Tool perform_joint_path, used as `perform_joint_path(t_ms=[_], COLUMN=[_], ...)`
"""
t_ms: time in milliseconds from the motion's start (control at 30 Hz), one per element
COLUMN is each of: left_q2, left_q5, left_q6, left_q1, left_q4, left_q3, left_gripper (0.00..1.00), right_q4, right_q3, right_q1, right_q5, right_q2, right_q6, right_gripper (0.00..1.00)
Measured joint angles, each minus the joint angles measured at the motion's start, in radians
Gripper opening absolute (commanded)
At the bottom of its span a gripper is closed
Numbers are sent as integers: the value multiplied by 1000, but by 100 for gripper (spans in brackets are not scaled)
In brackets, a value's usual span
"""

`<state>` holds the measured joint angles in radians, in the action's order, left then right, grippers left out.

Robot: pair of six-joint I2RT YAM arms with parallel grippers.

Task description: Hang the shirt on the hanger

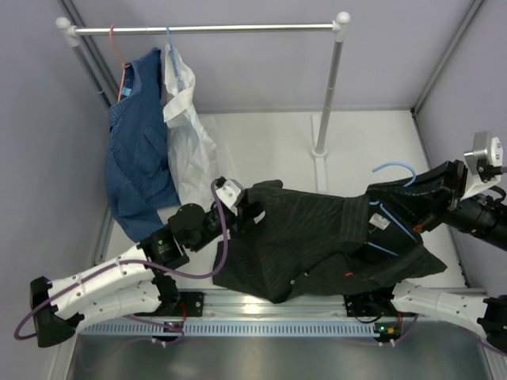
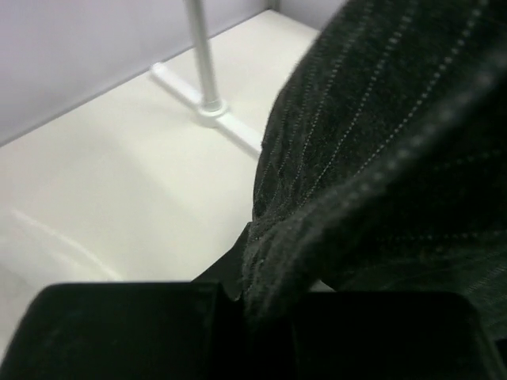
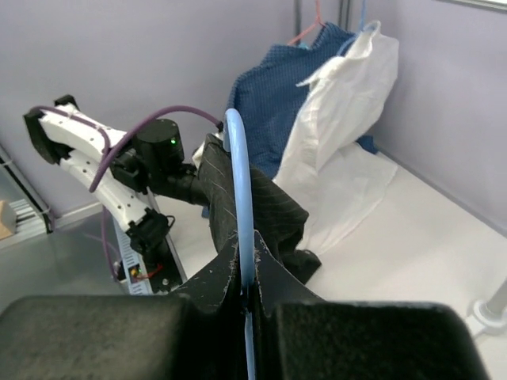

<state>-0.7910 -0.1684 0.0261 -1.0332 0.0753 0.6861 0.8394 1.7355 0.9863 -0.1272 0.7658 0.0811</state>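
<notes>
The black pinstriped shirt lies draped across the near middle of the table, its collar end to the right. The light-blue wire hanger sits inside that end, with its hook sticking out above the collar and its wires showing through the opening. My right gripper is shut on the hanger, the wire pinched between its fingers. Beyond it the shirt hangs on the wire. My left gripper is shut on the shirt's left edge, and a fold of the shirt runs into my left gripper.
A clothes rack stands at the back. On it hang a blue patterned garment on an orange-red hanger and a white shirt. The rack's right post and foot stand just behind the shirt. Purple walls close both sides.
</notes>
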Motion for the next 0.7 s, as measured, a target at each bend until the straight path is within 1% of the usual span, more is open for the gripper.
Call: perform_joint_path(t_ms=[67, 233, 300, 367, 500, 700], left_q2=[-17, -13, -9, -5, -6, -63], left_q5=[-84, -400, -468, -504, -532, -550], left_q6=[8, 82, 119, 162, 252, 338], left_q1=[-1, 6, 16, 26, 30, 39], left_q4=[0, -20, -48, -68, -105, -146], left_q3=[1, 2, 2, 1, -2, -2], left_gripper=[0, 0, 0, 0, 0, 0], right_q4=[19, 30, 29, 28, 28, 29], right_q3=[-4, -55, -75, -87, -94, -126], right_q1=[0, 0, 0, 0, 0, 2], right_q5=[37, 197, 244, 269, 311, 350], right_q2=[0, -46, -74, -95, -118, -145], right_q6=[-4, -11, -11, -11, -11, -11], right_gripper=[0, 0, 0, 0, 0, 0])
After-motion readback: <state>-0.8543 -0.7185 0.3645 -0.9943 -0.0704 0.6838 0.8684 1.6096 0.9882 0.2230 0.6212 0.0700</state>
